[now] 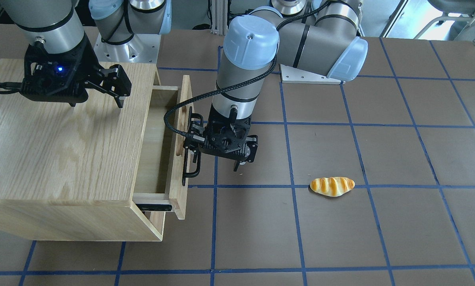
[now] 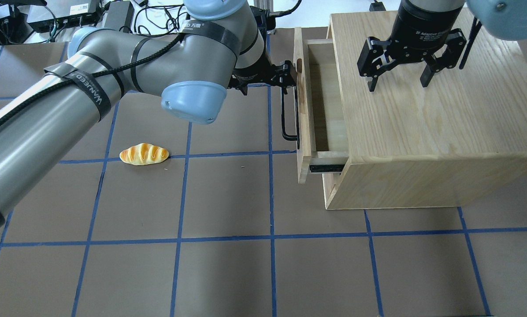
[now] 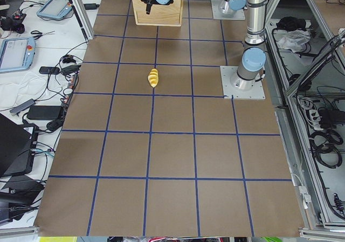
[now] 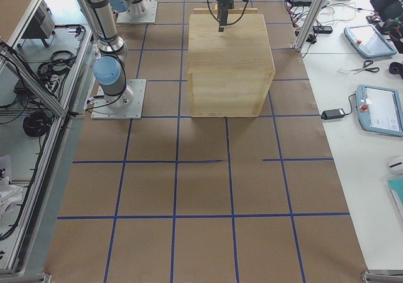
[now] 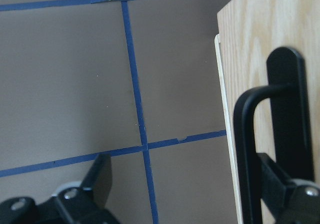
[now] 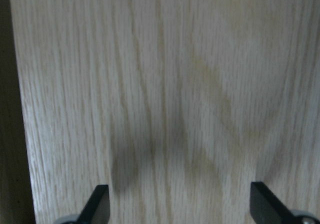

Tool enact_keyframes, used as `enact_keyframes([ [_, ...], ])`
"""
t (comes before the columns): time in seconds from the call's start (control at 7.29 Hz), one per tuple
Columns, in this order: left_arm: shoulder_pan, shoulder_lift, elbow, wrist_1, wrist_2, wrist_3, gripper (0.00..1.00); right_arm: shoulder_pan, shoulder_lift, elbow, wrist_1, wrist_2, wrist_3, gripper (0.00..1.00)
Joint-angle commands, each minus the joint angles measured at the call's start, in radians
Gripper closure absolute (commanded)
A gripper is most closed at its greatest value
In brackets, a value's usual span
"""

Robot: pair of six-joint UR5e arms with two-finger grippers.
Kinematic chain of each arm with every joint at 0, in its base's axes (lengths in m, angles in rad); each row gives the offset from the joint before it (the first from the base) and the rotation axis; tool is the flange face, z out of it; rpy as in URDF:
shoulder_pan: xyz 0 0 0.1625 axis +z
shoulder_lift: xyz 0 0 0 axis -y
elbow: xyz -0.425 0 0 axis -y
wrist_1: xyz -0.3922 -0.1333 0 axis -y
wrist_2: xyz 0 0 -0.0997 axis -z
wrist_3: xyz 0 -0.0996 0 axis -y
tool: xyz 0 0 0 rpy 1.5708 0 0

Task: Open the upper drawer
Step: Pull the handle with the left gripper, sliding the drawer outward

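Note:
The upper drawer [image 2: 302, 132] of the oak cabinet [image 2: 422, 110] is pulled partly out, and its pale inside [image 1: 154, 143] shows. Its black bar handle [image 2: 289, 114] faces my left arm. My left gripper [image 2: 287, 78] is at the far end of the handle with its fingers wide apart. In the left wrist view the handle [image 5: 245, 149] crosses in front of one finger [image 5: 280, 184], and the other finger [image 5: 97, 181] stands off over the table. My right gripper [image 2: 398, 77] is open and empty just above the cabinet top [image 6: 165, 84].
A toy bread loaf [image 2: 143, 154] lies on the brown table on a blue tape line, left of the drawer; it also shows in the front view [image 1: 332, 186]. The cabinet's lower front panel [image 2: 334, 193] is shut under the drawer.

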Motion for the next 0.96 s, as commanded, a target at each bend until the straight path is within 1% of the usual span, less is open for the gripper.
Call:
enact_keyframes([
  [0.0, 0.009, 0.002, 0.0, 0.0, 0.0, 0.016, 0.0, -0.002, 0.0, 0.0, 0.0, 0.0, 0.001, 0.0],
  [0.82, 0.038, 0.003, -0.001, -0.003, 0.005, 0.086, 0.0, 0.0, 0.0, 0.0, 0.0, 0.0, 0.0, 0.0],
])
